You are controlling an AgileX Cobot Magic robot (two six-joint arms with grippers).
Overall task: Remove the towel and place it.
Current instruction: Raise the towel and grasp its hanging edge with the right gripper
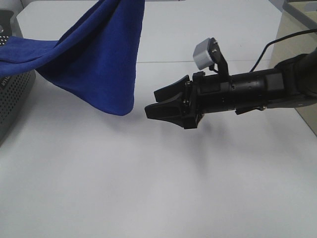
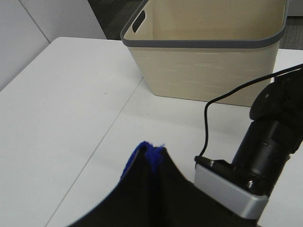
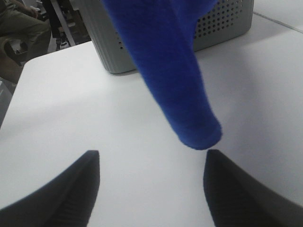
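From the high camera, the towel hung in a broad blue drape from beyond the upper edge of the view. One end trailed off to the left over the rim of a grey perforated bin. Its lowest fold dangled low over the white table. The right gripper reached in level from the right with its jaws spread wide. Their tips stood just beside that lowest fold but did not touch it. A small silver wrist camera sat atop the arm. The left gripper lay outside this view.

In the left wrist view, the left gripper filled the near foreground as a dark mass. Its jaws were pressed together on a tuft of the towel, with only a sliver of blue showing at their tip. Beyond it, a cream basket with a grey rim stood on the table. The right arm's camera housing and a black cable showed to one side.

In the right wrist view, the jaws of the right gripper stood far apart and held nothing. The towel hung as a rounded fold, ending near the gap between their tips. It did not touch the table. The grey bin stood behind it.
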